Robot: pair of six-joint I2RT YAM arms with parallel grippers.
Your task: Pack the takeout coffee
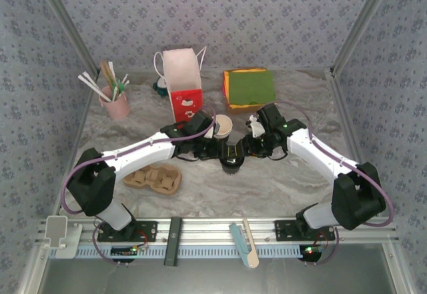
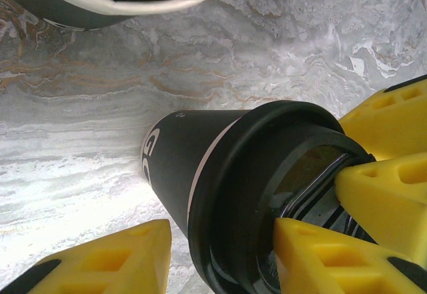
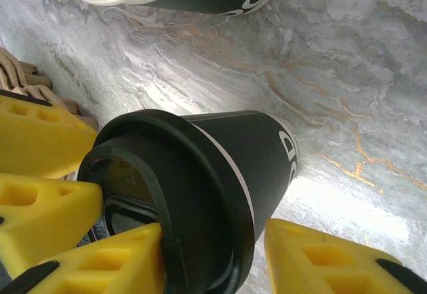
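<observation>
The lidded cup [image 1: 231, 157] stands mid-tabletop [image 1: 280, 187], with the open cup [image 1: 222, 126] just behind it. 2 hands straddle the lidded one: left hand [image 2: 220, 257] and right hand [image 3: 213, 261] are each half-open, 1 finger at the lid and the other just clear.

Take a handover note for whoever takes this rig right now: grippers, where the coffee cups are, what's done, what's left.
Left gripper: straddles the lidded cup's rim, one finger on the lid, one outside the wall. It is not clamped.
Right gripper: the same, from the opposite side.
Open cup: upright just behind the lidded cup, no lid.
Done: one cup has its lid on.
Left: neither cup is packed. The cardboard carrier, front-left, holds no cup.
</observation>
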